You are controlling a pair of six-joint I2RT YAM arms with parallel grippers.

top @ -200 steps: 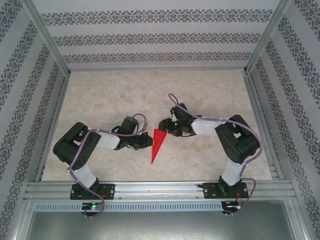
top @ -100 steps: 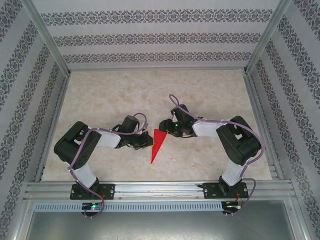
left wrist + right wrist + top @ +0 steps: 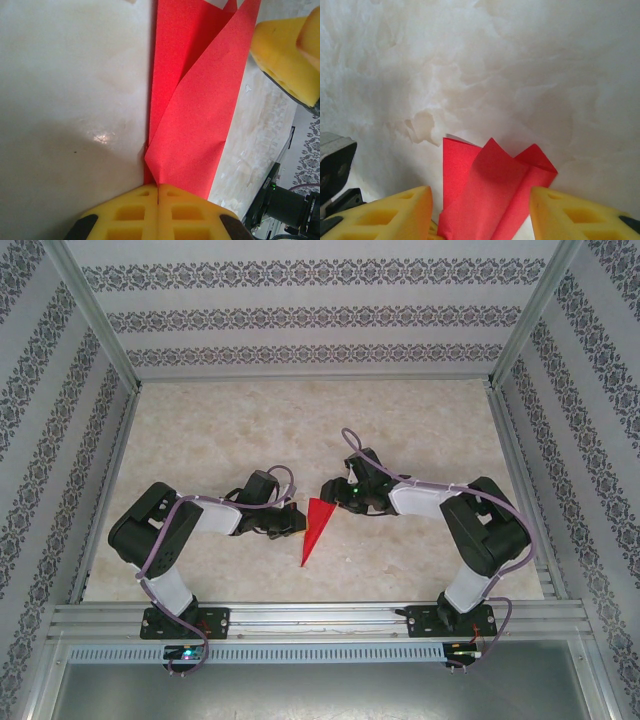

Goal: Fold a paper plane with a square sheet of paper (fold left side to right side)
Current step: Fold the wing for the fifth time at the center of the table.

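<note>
The square sheet of paper lies folded into a narrow red dart, the paper plane (image 3: pixel 316 525), on the marble table, wide notched end away from the bases and point toward them. My left gripper (image 3: pixel 298 523) is at its left edge. In the left wrist view its yellow fingertips (image 3: pixel 158 189) are shut together, pinching a raised flap of the plane (image 3: pixel 195 100). My right gripper (image 3: pixel 335 498) is at the wide end. It is open, with one yellow finger (image 3: pixel 405 212) on each side of the lifted red folds (image 3: pixel 490 190). A right finger (image 3: pixel 285 55) also shows in the left wrist view.
The pale marble tabletop (image 3: pixel 250 430) is ringed by aluminium frame rails (image 3: pixel 320 618) and patterned walls (image 3: pixel 300 315). Both arms reach in low from the near corners and meet at the middle. A dark part of the left arm (image 3: pixel 334 155) is close beside the right finger.
The right jaws have narrowed a little around the plane's wide end and the right arm has shifted slightly. The left gripper and the plane stay put.
</note>
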